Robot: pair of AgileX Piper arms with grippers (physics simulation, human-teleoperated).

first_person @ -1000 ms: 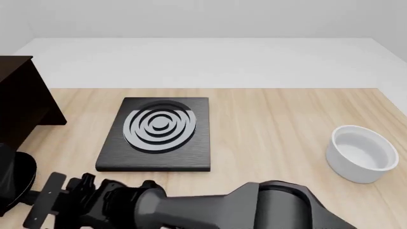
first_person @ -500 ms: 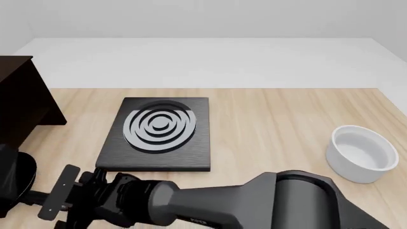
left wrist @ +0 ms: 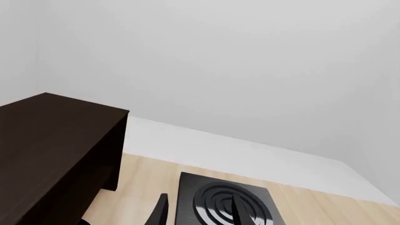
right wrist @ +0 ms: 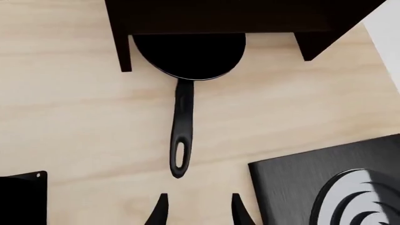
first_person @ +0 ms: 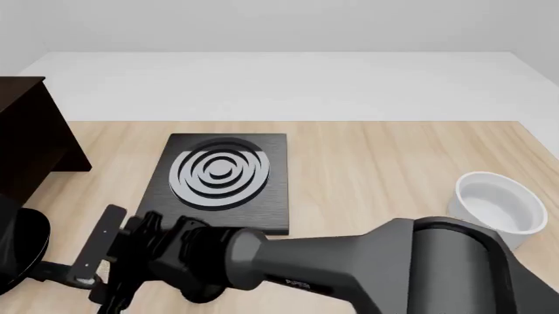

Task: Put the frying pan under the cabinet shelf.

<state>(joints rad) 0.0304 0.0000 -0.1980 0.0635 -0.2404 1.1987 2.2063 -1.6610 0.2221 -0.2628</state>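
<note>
The frying pan (right wrist: 187, 54) lies on the table with most of its round black body under the cabinet shelf (right wrist: 244, 16). Its long handle (right wrist: 181, 136) sticks out toward my right gripper (right wrist: 198, 211). That gripper is open and holds nothing, its fingertips just short of the handle's holed end. In the front view the pan (first_person: 19, 252) shows at the left edge below the dark cabinet (first_person: 31, 144), with the right gripper (first_person: 91, 271) beside the handle's end. My left gripper (left wrist: 198, 215) is open and empty, raised and facing the cabinet (left wrist: 56, 154) and the back wall.
A black square slab with grey rings (first_person: 218, 183) lies in the middle of the table, right of the cabinet. A white bowl (first_person: 498, 206) stands at the right. My right arm crosses the front of the table from right to left.
My right gripper has drawn back to the right and a little forward, away from the pan's handle. The pan has stayed in place under the cabinet.
</note>
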